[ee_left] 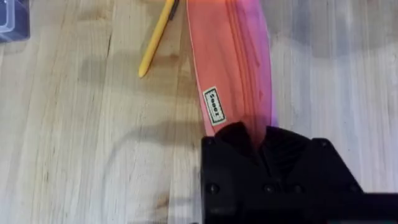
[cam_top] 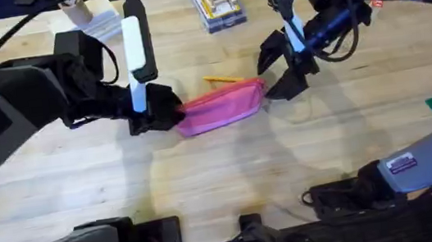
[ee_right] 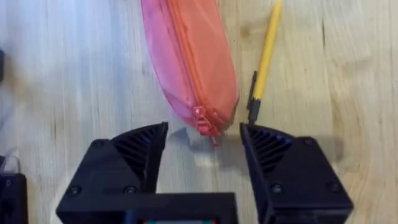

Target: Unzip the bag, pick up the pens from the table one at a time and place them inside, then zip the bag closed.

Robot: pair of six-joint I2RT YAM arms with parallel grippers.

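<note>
my left gripper (ee_left: pixel 258 140) pinches the bag (cam_top: pixel 221 106); my right gripper (ee_right: pixel 204 146) gapes wide at the zipper pull (ee_right: pixel 202 118). still zipped, pen (cam_top: pixel 223 79) outside.

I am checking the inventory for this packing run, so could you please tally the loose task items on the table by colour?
Pink: 1, the bag, its end held by the left gripper.
Yellow: 1, the pen, lying on the table beside the bag.
Total: 2.
</note>
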